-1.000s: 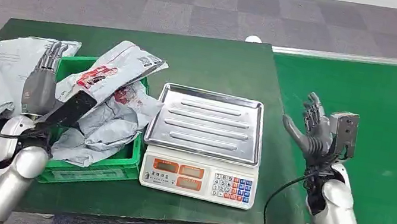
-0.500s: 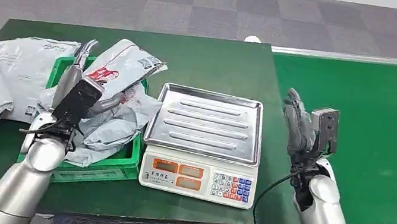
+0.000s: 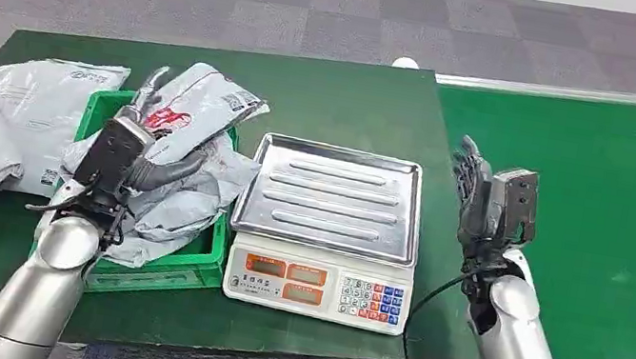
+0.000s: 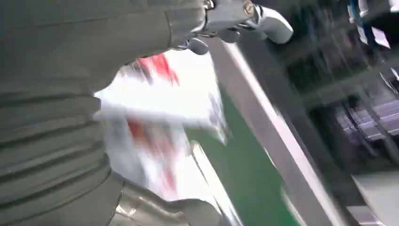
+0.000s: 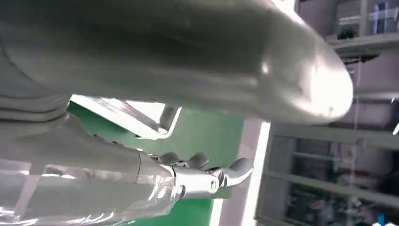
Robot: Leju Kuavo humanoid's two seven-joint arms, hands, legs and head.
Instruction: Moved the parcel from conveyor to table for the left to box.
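From the head view, the left hand [image 3: 151, 129] has its fingers draped open over the parcel [image 3: 201, 103], which lies on a heap of bags in the green box [image 3: 175, 265] beside the scale [image 3: 325, 229]. The right hand [image 3: 475, 200] is upright between scale and conveyor [image 3: 617, 217], fingers spread, empty. The left wrist view is blurred: a white-and-red parcel [image 4: 160, 103] beyond the hand. The right wrist view shows the scale's tray [image 5: 136, 115] past straight fingers [image 5: 226, 174].

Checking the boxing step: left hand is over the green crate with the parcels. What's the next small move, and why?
Probably draw the left hand up and back out of the green crate. The grey parcel already lies across the parcels piled in it, with the fingers draped over it rather than clearly gripping. The scale tray is bare, and the right hand hangs open beside it.
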